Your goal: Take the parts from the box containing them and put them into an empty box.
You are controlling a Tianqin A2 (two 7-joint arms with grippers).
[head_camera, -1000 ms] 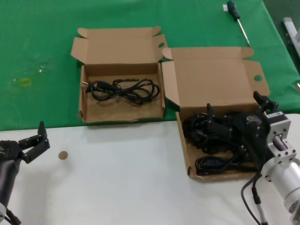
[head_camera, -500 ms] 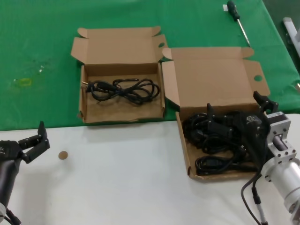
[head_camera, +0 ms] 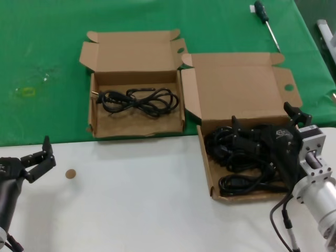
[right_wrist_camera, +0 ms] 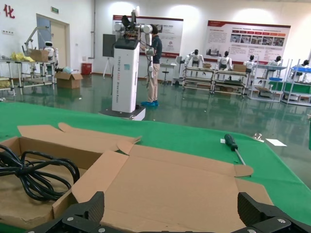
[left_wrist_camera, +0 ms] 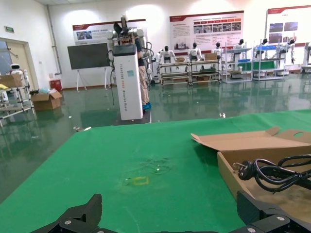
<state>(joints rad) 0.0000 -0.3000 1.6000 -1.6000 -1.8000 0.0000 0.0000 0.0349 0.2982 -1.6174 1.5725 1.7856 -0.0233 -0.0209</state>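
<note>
The larger tall-lidded box (head_camera: 205, 157) stands at the right and holds a pile of coiled black cables (head_camera: 236, 157). My right gripper (head_camera: 264, 119) is open and empty, low over that pile, facing the lid flap (right_wrist_camera: 170, 184); its pads (right_wrist_camera: 92, 206) show nothing between them. The smaller box (head_camera: 93, 105) at the back left holds one coiled black cable (head_camera: 139, 100), which also shows in the left wrist view (left_wrist_camera: 277, 172) and the right wrist view (right_wrist_camera: 34, 174). My left gripper (head_camera: 44, 155) is open and empty over the white table at the front left.
A black-handled screwdriver (head_camera: 266, 23) lies on the green cloth at the back right. A small brown disc (head_camera: 70, 174) lies on the white table near my left gripper. The two boxes stand side by side, almost touching.
</note>
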